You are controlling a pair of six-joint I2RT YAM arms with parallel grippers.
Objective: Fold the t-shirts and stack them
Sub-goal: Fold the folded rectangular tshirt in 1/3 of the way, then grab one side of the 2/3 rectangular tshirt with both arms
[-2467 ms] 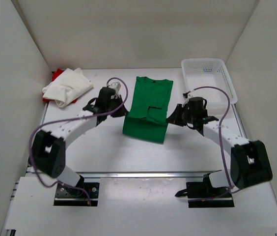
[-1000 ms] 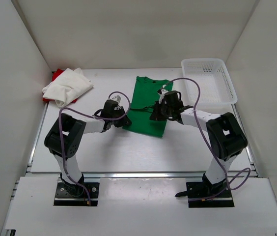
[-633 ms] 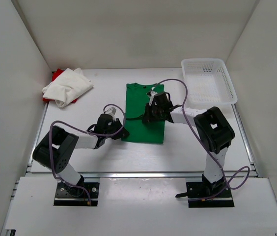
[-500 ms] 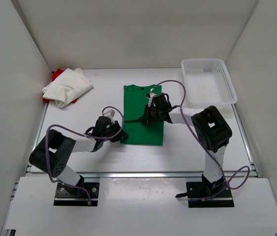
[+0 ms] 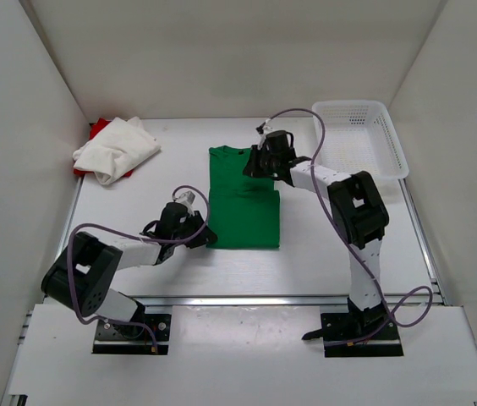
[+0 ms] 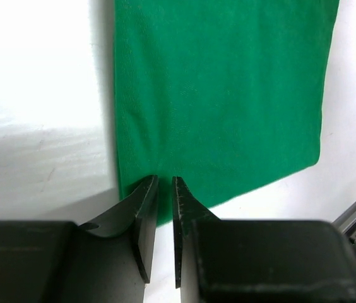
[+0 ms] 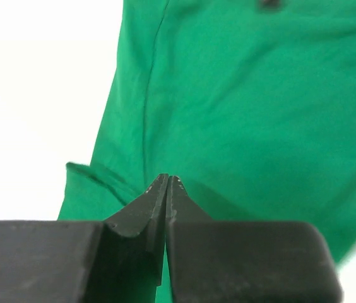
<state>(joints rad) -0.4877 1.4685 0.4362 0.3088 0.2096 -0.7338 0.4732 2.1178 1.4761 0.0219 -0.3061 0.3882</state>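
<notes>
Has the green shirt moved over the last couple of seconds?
Yes. The green shirt has slid left, away from the basket and toward the white shirt.

Overhead view: a fixed camera high above and behind the two arm bases looks down and forward over the whole table (image 5: 179, 271), taking in both arms and the enclosing white walls from well back. Left wrist view: mounted just behind the left gripper (image 6: 164, 182), it looks along the fingers at close range onto the near corner of the green t-shirt (image 6: 222, 88). Right wrist view: set likewise behind the right gripper (image 7: 166, 179), it faces the same shirt's far end, so all three views share this garment.
</notes>
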